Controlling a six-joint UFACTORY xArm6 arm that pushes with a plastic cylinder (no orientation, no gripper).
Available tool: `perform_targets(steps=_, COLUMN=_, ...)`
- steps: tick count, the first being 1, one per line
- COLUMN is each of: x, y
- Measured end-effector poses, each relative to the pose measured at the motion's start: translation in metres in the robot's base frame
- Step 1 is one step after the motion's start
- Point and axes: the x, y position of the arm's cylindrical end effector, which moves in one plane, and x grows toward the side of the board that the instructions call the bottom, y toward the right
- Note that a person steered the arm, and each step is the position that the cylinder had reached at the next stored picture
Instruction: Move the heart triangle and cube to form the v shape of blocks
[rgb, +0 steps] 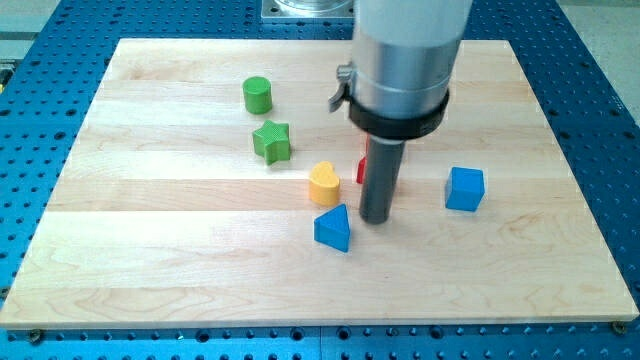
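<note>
A yellow heart (324, 184) lies near the board's middle. A blue triangle (333, 228) lies just below it. A blue cube (464, 188) lies to the view's right. My tip (375, 219) rests on the board just right of the blue triangle and below right of the heart, well left of the cube. A red block (362, 171) is mostly hidden behind the rod; its shape cannot be made out.
A green cylinder (257, 95) and a green star (272, 141) lie at the view's upper left. The wooden board (150, 260) sits on a blue perforated table (600, 120). The arm's grey body (405, 55) hangs over the board's top middle.
</note>
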Motion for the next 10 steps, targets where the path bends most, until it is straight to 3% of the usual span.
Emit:
perform_targets(steps=5, x=-0.004, y=-0.005)
perform_targets(steps=8, x=-0.013, y=-0.080)
perform_targets(steps=10, x=-0.007, y=-0.088)
